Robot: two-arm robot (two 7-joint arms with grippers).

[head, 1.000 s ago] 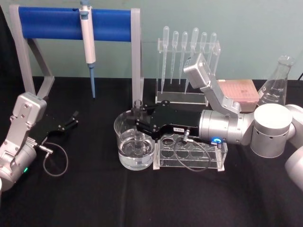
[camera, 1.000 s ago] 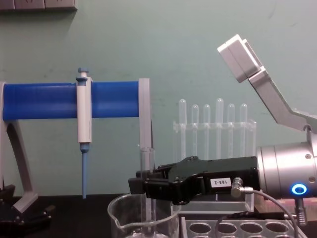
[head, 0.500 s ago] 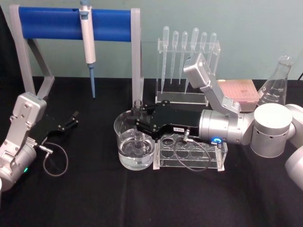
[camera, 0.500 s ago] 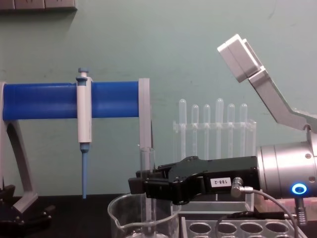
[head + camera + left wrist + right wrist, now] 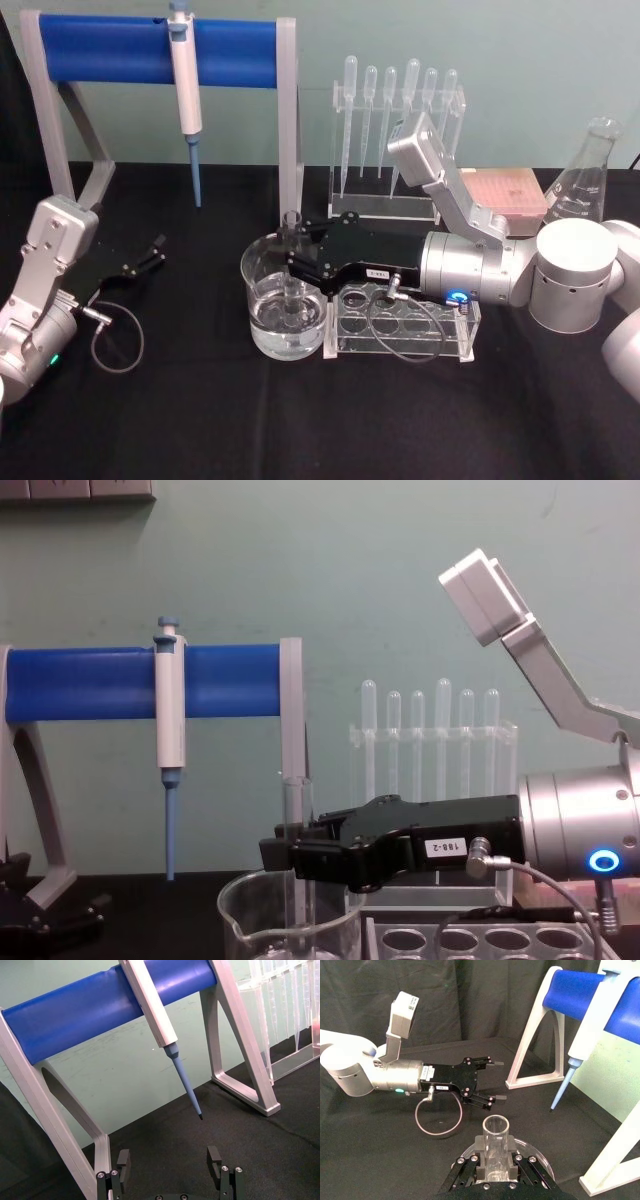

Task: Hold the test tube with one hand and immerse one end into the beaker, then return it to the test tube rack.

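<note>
My left fingers [image 5: 123, 1160] stand wide apart with nothing between them, parked over the desk [image 5: 200, 400] well to the left of the beaker [image 5: 258, 300]. Over the last second nothing has shifted. The test tube [image 5: 292, 224] stands upright inside the beaker at the same height, its rimmed mouth above the beaker's rim. As far as I can judge through the glass, its round end is down in the clear liquid. My right fingers [image 5: 318, 858] stay clamped on the tube just above the beaker's rim. I take this stillness to mean the dip is made and the lift comes next. The tube is clear glass, slim and looks empty. The test tube rack [image 5: 400, 340] waits just right of the beaker, its holes free.
</note>
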